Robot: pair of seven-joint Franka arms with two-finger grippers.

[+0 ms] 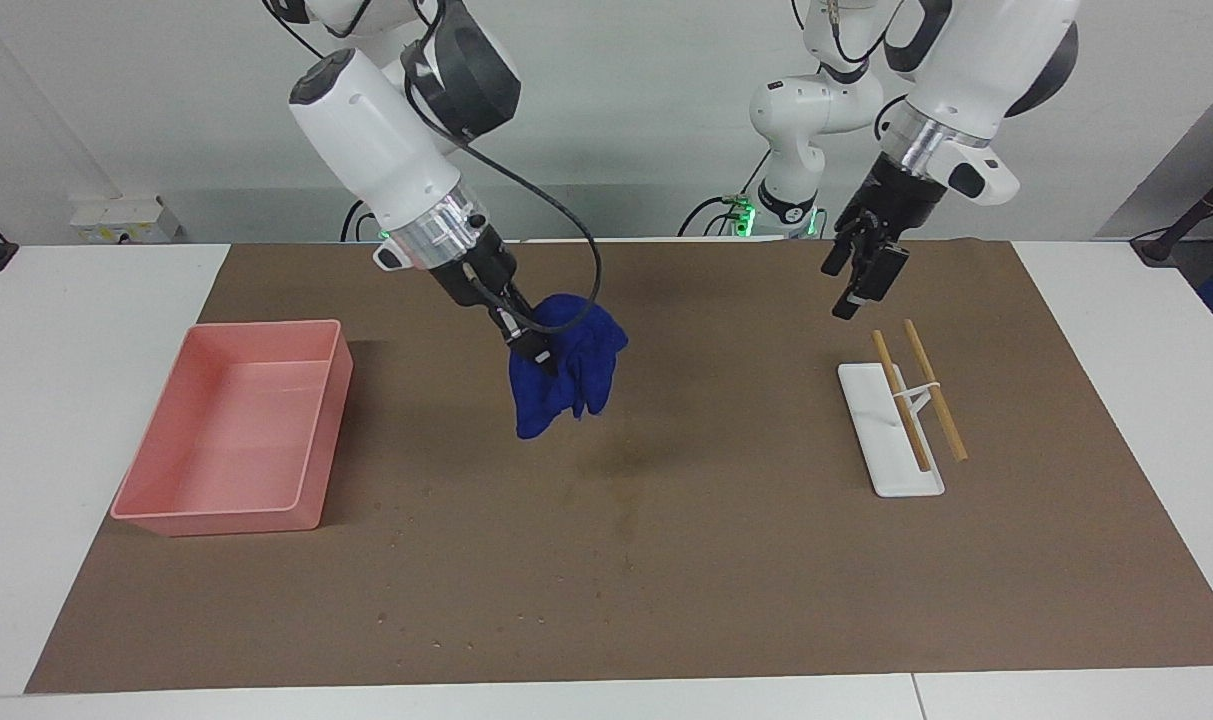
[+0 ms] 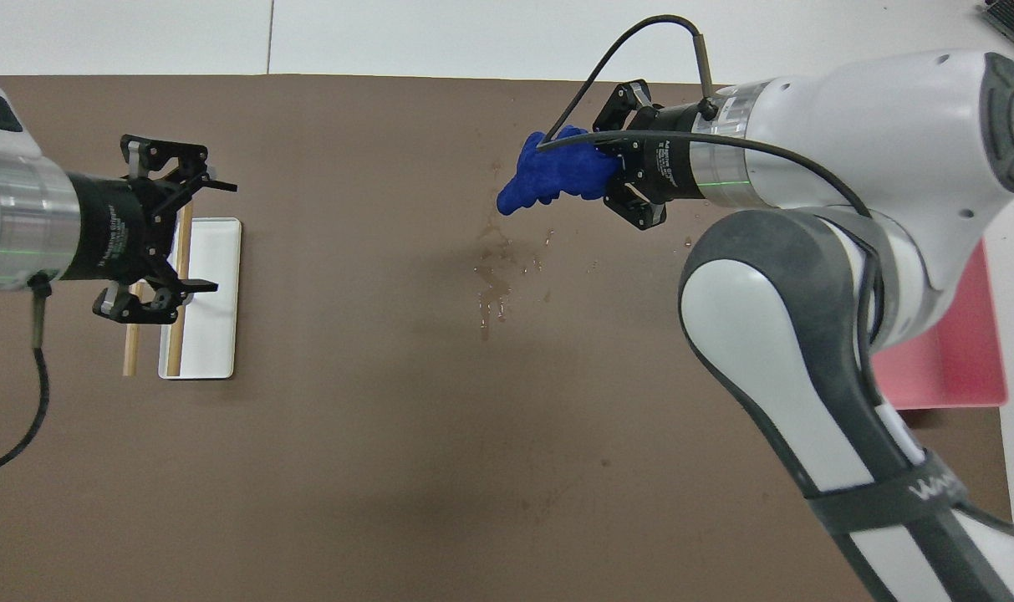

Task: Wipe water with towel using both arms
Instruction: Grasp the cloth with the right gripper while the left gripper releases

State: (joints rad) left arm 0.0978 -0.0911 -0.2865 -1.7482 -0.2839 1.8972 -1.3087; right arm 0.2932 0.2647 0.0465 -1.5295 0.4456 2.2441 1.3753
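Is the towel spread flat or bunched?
Bunched. The towel hangs in a crumpled clump from the shut right gripper, above the mat, not laid out.

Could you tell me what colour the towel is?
Deep blue; the towel shows best in the facing view.
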